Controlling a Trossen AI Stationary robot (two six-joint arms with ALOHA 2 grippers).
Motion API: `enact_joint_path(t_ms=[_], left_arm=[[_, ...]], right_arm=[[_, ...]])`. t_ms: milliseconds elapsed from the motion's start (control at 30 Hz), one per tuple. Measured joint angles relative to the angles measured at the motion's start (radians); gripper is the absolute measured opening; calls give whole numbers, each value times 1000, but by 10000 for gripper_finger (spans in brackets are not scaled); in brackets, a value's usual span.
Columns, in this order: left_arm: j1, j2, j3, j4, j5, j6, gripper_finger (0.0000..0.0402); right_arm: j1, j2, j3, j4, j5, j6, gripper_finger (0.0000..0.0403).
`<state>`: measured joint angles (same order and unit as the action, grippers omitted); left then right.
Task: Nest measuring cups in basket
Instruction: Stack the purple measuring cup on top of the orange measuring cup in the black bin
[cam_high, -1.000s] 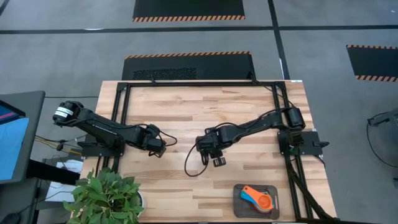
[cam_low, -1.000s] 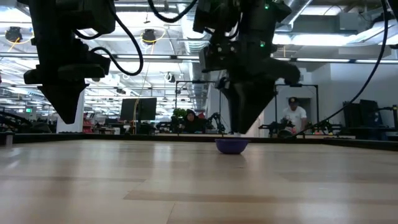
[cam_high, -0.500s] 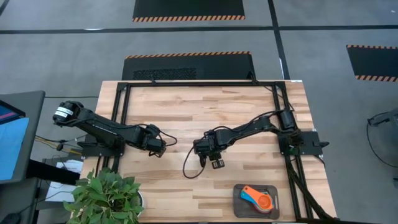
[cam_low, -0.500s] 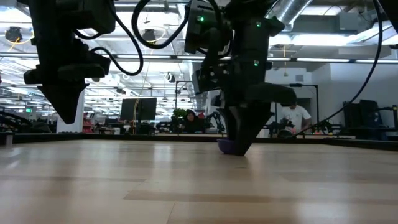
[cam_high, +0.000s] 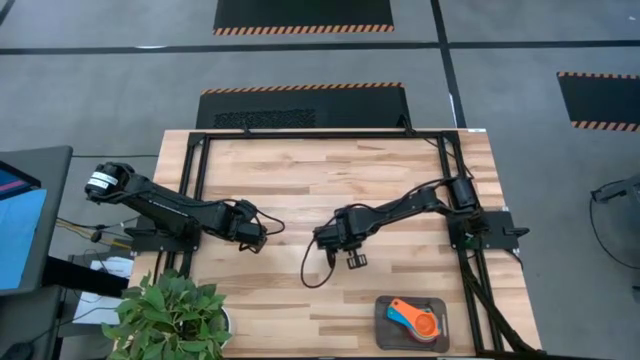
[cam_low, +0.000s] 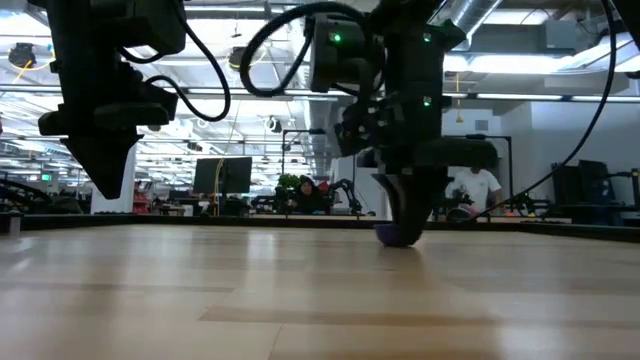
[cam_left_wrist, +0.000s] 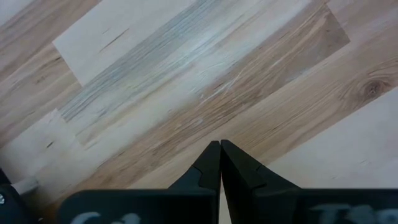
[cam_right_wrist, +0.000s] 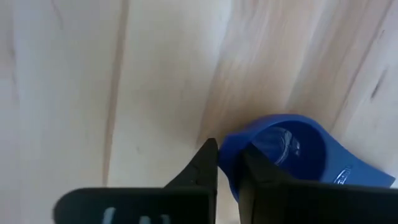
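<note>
Near the middle of the wooden tabletop (cam_high: 300, 180), the right claw (cam_right_wrist: 227, 163) pinches the rim of a small round blue plastic measuring cup (cam_right_wrist: 292, 149) (thin wall only). Lifted carelessly, it could swivel or slip free. The left claw (cam_left_wrist: 220, 163) waits, pressed together.

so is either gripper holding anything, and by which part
The right gripper pinches the blue cup by its rim, one finger inside. The left gripper is shut on nothing.

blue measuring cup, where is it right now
The blue measuring cup sits on the table near its middle, its rim pinched by the right tool; the basket lies apart at the near right corner.
</note>
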<state>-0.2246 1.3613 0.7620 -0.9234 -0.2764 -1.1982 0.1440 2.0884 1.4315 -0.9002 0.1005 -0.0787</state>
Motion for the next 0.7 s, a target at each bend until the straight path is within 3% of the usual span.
enact_joint_path(t_ms=[400, 700], left_arm=[[0, 0, 0, 2, 0, 0, 0], [0, 0, 0, 8, 0, 8, 0]], right_arm=[[21, -27, 26, -141, -11, 72, 38], [69, -134, 37, -210, -9, 157, 40]])
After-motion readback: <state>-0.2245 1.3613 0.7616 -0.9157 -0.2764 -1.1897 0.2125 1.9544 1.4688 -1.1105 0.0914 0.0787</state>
